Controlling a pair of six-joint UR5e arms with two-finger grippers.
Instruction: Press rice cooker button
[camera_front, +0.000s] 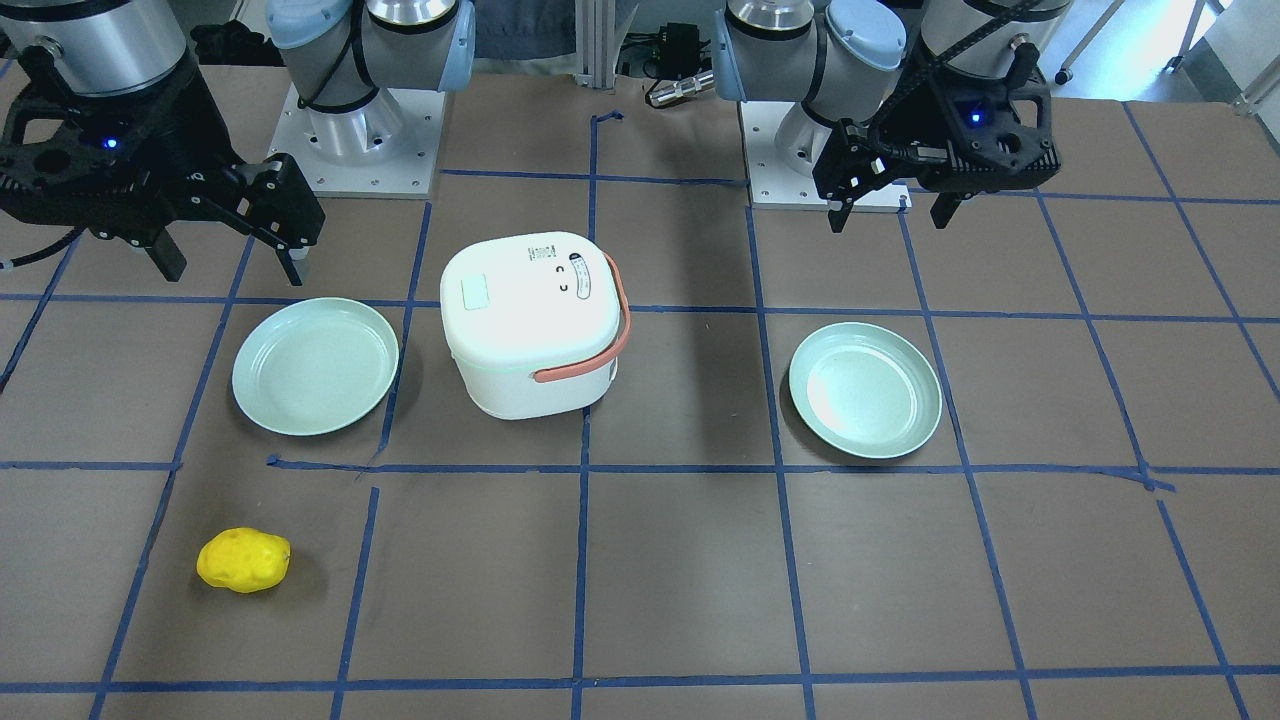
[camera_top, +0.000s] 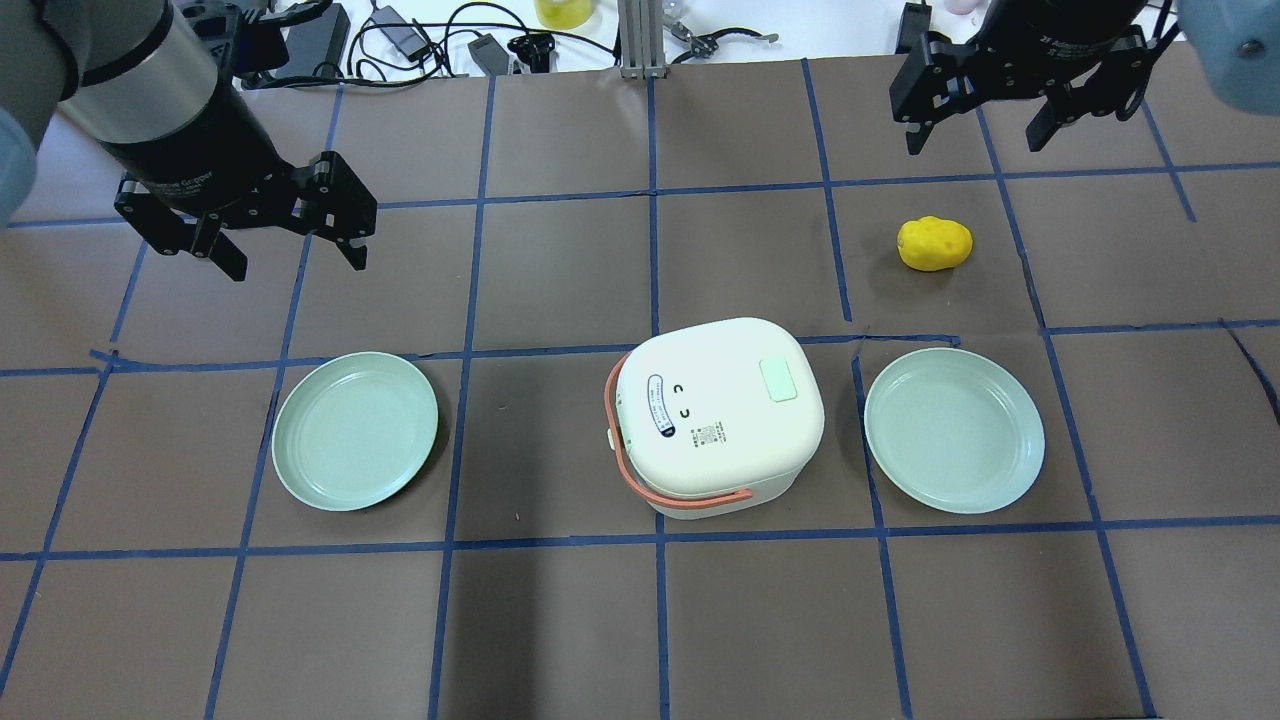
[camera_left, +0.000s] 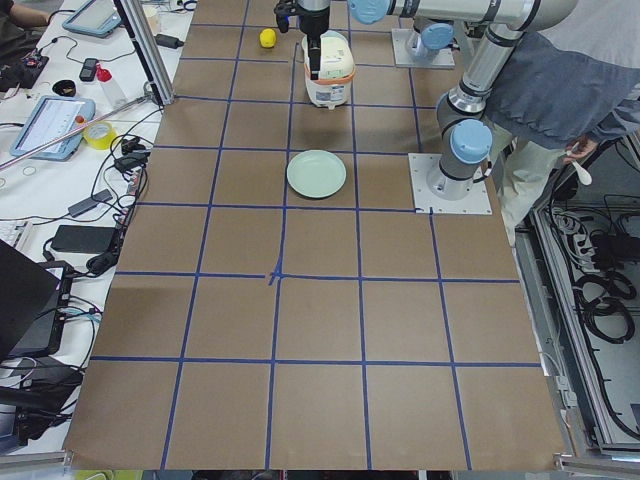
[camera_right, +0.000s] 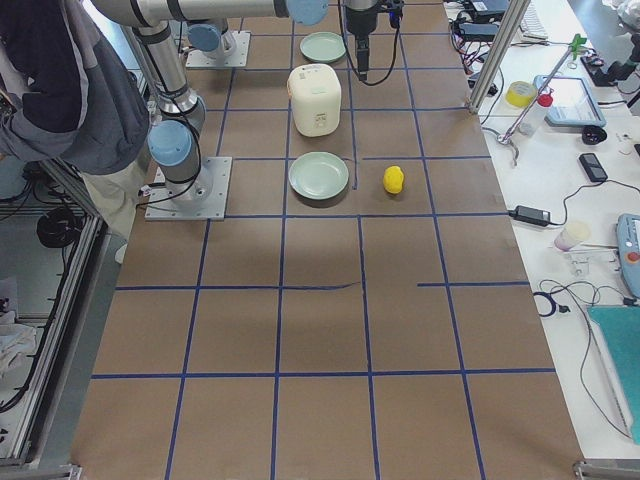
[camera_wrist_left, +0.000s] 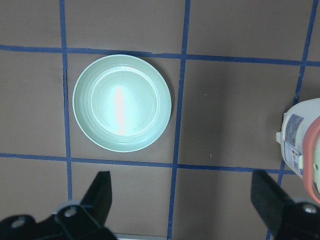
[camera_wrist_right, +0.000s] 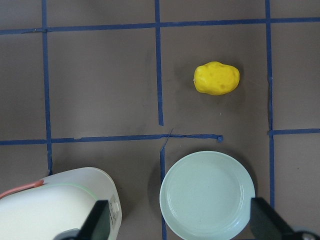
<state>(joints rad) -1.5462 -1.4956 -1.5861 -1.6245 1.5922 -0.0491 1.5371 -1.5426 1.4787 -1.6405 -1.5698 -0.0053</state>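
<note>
The white rice cooker (camera_top: 715, 415) with an orange handle stands mid-table, lid shut. A pale green square button (camera_top: 778, 380) sits on its lid; it also shows in the front view (camera_front: 476, 293). My left gripper (camera_top: 298, 262) is open and empty, hovering above the table well to the cooker's left and beyond it. My right gripper (camera_top: 972, 140) is open and empty, high at the far right. The left wrist view shows the cooker's edge (camera_wrist_left: 305, 145) at the right. The right wrist view shows its lid (camera_wrist_right: 55, 205) at the bottom left.
Two pale green plates flank the cooker, one on its left (camera_top: 355, 430) and one on its right (camera_top: 955, 430). A yellow lumpy object (camera_top: 934, 243) lies beyond the right plate. Cables and gear line the table's far edge.
</note>
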